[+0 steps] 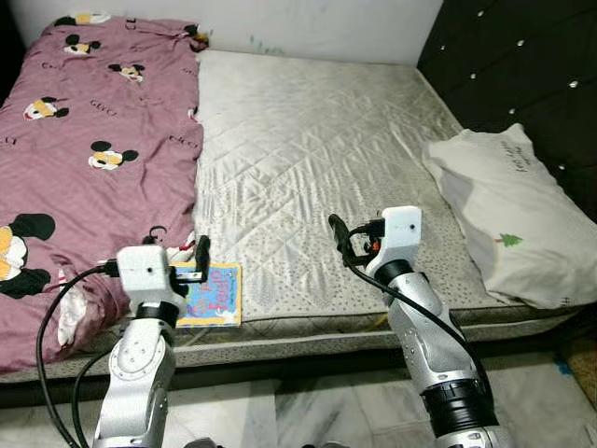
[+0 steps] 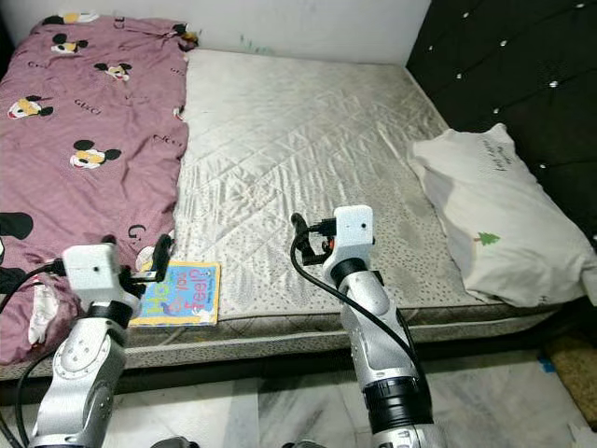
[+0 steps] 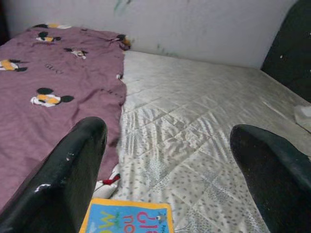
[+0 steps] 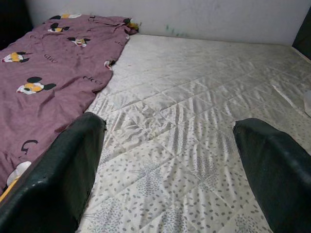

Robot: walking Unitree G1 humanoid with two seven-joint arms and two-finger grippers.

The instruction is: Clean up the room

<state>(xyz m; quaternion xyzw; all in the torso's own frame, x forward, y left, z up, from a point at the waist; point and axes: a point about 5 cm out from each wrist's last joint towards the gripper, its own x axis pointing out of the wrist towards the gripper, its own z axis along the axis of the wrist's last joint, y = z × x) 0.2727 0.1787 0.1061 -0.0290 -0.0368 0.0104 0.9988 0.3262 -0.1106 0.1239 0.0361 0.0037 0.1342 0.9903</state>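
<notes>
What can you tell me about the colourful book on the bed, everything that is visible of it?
The book is thin and flat, with a bright blue cover, a yellow border and pink and green lettering. It looks like a children's book of paper or card. It lies closed, cover up, at the near edge of the quilted mattress, beside the mauve cartoon-print blanket. The left tool hovers open just over its near corner; whether it touches the book is unclear.

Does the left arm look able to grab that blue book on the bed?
Probably yes: the left gripper hovers open just short of the blue book, which lies flat at the mattress edge with nothing between them.
</notes>
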